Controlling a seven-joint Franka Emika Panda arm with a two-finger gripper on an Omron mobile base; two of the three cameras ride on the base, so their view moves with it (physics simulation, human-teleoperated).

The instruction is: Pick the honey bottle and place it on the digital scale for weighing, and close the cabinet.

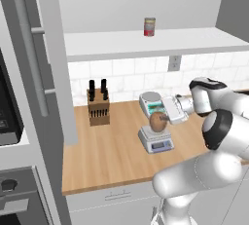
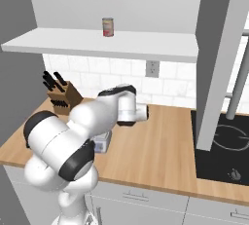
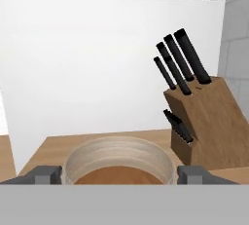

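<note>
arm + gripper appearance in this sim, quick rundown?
The arm has glossy white rounded link shells with dark grey to black bands at the joints; no cables or markings are visible. The gripper has a white boxy hand body. In the hand view its fingertips are small, dark grey and blocky.

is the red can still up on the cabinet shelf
Yes, the can stands upright on the white shelf of the open cabinet, well above the counter.
</note>
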